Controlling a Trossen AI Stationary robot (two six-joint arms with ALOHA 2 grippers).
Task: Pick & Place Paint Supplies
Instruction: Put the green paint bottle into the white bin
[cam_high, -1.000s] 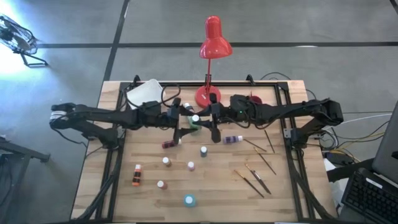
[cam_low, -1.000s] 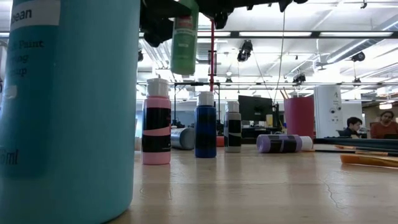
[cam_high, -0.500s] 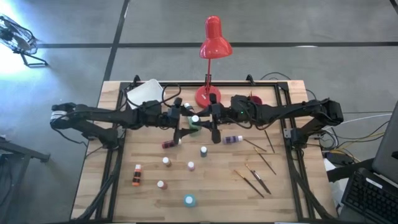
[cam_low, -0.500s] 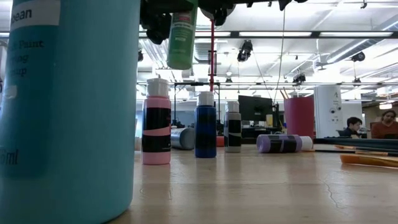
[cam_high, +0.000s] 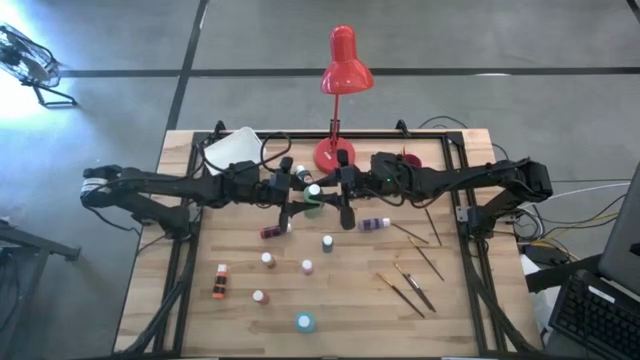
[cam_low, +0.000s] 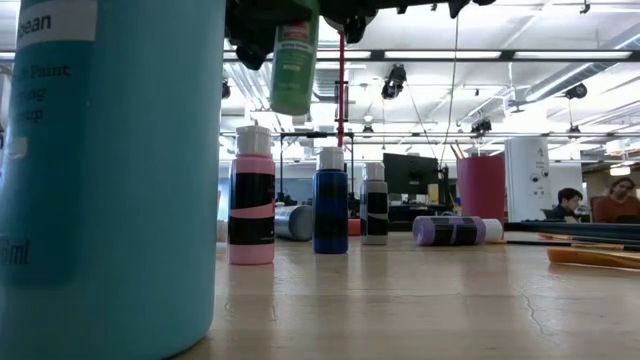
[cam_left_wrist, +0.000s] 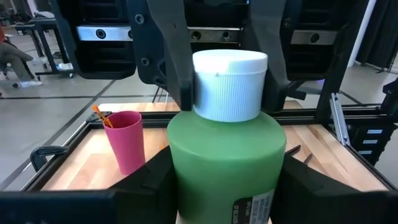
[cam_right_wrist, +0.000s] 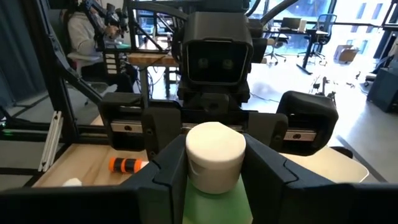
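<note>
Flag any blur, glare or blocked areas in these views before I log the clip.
Low view: the teal bottle sits against the lens, soft and filling the left; ceiling strip lights glare. Left wrist view: the green bottle blocks most of the frame. High view: even light, a bright flare at the upper-left corner.

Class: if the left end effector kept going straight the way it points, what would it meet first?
The green bottle already between its fingers, then, probably, the right end effector gripping the bottle's white cap.

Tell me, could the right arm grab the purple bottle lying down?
Probably not yet: the right claw is shut on the cap of the green bottle, held in the air. Otherwise the purple bottle lies close by, unobstructed.
</note>
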